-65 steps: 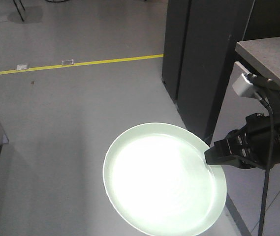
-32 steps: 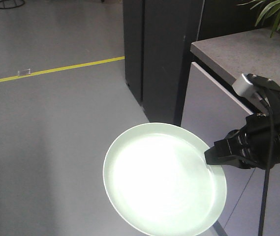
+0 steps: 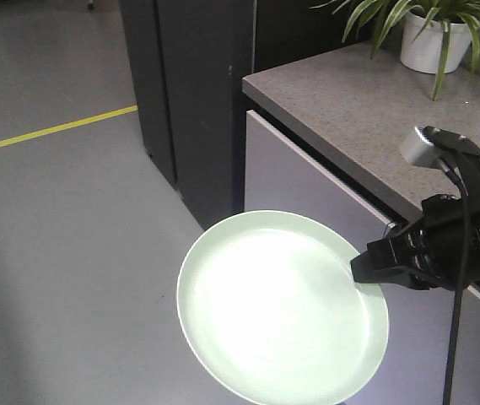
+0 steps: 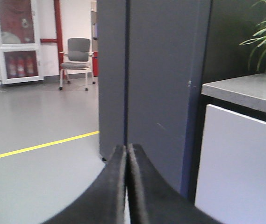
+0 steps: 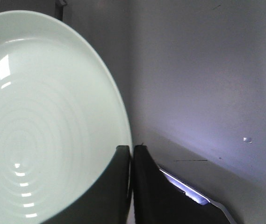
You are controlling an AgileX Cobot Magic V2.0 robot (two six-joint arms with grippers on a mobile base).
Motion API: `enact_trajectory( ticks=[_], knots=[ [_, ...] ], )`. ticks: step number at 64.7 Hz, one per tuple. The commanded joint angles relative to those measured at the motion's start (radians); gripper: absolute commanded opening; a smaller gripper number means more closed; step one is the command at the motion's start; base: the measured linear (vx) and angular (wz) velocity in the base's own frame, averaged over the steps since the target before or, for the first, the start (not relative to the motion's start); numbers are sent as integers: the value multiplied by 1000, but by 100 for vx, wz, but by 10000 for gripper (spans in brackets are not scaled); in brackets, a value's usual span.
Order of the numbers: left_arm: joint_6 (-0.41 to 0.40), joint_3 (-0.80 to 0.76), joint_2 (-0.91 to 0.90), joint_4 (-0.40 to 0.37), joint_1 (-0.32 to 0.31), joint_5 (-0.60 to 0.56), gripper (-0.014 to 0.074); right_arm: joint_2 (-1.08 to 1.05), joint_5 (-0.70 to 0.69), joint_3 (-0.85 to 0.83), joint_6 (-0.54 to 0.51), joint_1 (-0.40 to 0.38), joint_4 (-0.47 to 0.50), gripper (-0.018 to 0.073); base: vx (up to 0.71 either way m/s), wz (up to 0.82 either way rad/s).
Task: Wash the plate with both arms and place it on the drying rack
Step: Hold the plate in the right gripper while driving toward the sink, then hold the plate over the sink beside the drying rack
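Exterior front-facing view: right end effector (image 3: 361,270) clamps the plate (image 3: 277,312) at its rim, face up; left end effector (image 4: 126,154) pressed together.

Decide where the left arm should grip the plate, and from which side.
Probably the thin upturned rim on the left edge of the plate, coming from the left, opposite the right gripper pinching its right rim. The broad smooth face offers no hold.

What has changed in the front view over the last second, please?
The whole background has slid left: the dark cabinet, counter and yellow line moved that way, and a potted plant came into view, so the robot seems to be turning right. The plate and the right hand gripping its rim kept their place in the picture.
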Motion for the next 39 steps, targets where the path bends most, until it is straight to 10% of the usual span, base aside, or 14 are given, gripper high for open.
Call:
enact_trajectory(
  ticks=[1,39],
  knots=[
    [-3,-26,-15,-10,-7,-74,-6,-28,-18,-24,-11,-1,46,-8,9,-33],
    [-3,-26,-15,-10,-7,-74,-6,-28,-17,-24,-11,-1,46,-8,7,-30]
  ],
)
